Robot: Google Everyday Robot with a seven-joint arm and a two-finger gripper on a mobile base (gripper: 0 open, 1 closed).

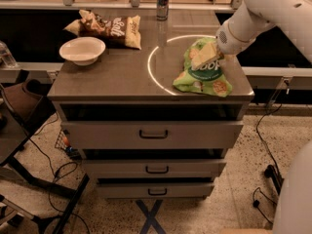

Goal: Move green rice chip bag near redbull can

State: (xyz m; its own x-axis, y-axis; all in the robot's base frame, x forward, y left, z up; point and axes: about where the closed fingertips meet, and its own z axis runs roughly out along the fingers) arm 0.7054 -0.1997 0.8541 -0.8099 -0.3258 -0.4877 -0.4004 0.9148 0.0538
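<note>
One step is in hand, we judge: the grasp. Our tool point(206, 57) sits on the upper edge of the green rice chip bag point(202, 77), right of centre on the bench point(112, 77); we cannot tell whether it has closed. The next move calls for a carry toward the redbull can point(162, 2) at top centre.
</note>
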